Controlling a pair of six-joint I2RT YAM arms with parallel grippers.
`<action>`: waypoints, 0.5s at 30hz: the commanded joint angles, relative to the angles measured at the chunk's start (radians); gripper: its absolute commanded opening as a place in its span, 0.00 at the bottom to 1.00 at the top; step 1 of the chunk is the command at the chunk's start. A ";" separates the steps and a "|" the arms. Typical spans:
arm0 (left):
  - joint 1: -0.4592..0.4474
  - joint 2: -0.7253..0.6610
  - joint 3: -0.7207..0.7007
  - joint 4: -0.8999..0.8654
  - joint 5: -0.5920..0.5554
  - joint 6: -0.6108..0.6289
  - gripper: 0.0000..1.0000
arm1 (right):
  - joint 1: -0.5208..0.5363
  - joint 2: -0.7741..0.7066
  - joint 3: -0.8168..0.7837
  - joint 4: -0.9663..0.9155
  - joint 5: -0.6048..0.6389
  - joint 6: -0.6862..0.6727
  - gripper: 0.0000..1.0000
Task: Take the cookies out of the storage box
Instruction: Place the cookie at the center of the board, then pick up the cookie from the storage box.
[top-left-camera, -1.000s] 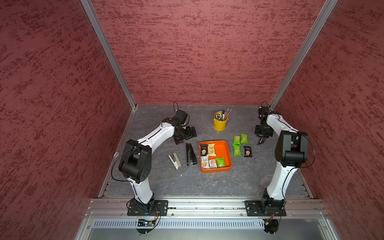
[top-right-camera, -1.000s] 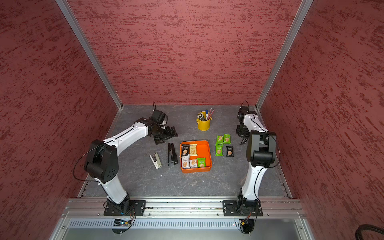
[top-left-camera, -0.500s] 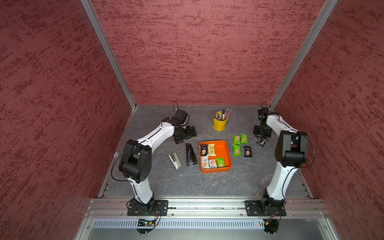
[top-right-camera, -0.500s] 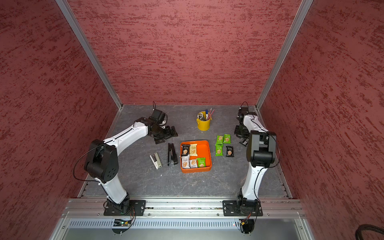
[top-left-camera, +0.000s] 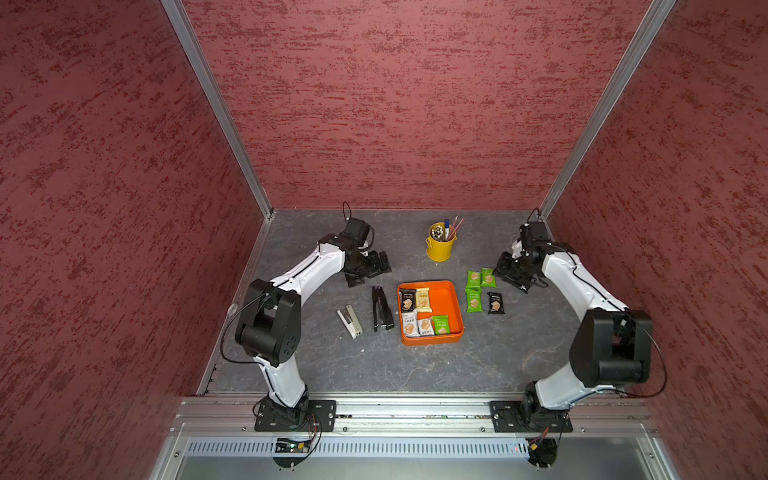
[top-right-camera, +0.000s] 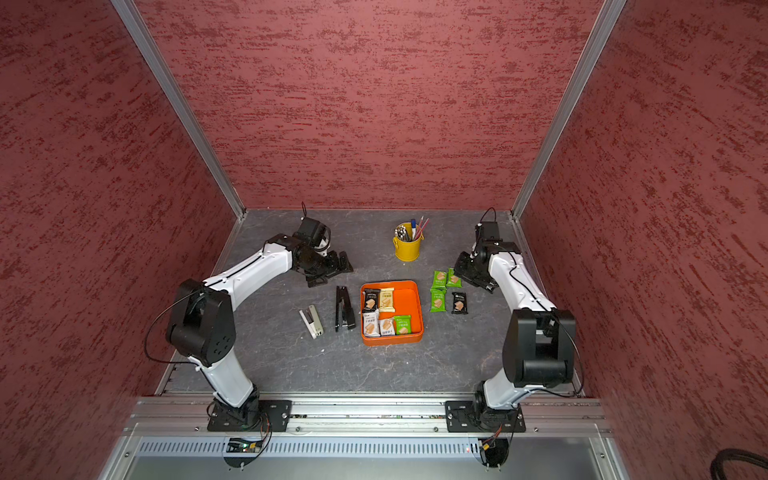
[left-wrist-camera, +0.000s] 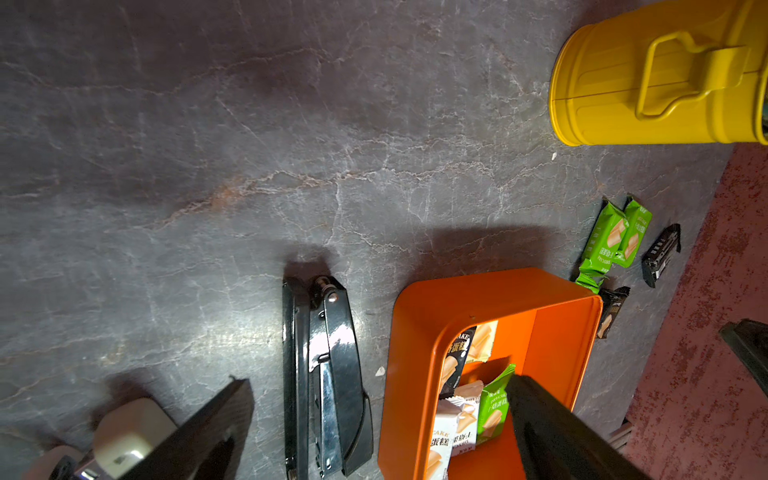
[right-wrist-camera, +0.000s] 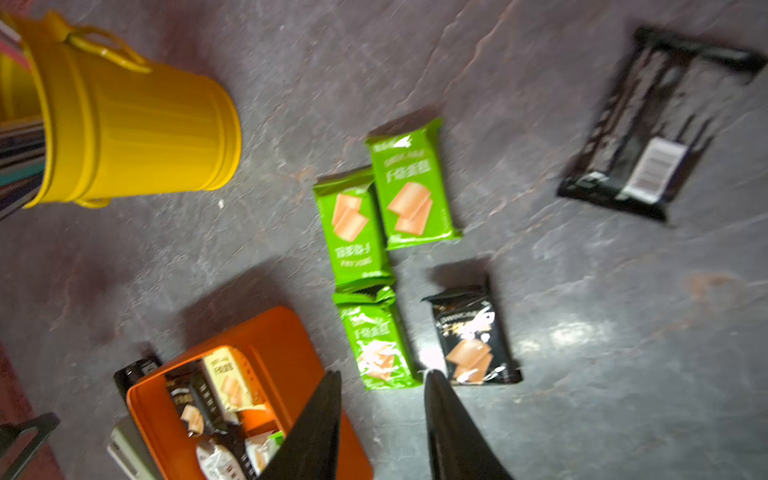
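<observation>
Cookies (top-left-camera: 423, 300): 5 are kept in storage box (top-left-camera: 448, 298), 5 outside; left gripper (left-wrist-camera: 378, 380) is spread wide, right gripper (right-wrist-camera: 381, 376) slightly, both empty.

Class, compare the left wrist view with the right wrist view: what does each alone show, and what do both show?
Left wrist only: the black stapler seen lengthwise. Right wrist only: pens inside the yellow bucket, and a barcode on the face-down black packet. Both: the orange box, the yellow bucket and the green packets.
</observation>
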 joint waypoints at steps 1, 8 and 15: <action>0.016 -0.055 -0.038 -0.006 0.028 0.038 1.00 | 0.080 -0.060 -0.039 0.040 -0.051 0.071 0.41; 0.042 -0.116 -0.108 -0.005 0.050 0.063 1.00 | 0.290 -0.083 -0.091 0.114 -0.035 0.169 0.47; 0.070 -0.168 -0.164 -0.009 0.065 0.089 1.00 | 0.443 0.005 -0.077 0.183 -0.002 0.217 0.50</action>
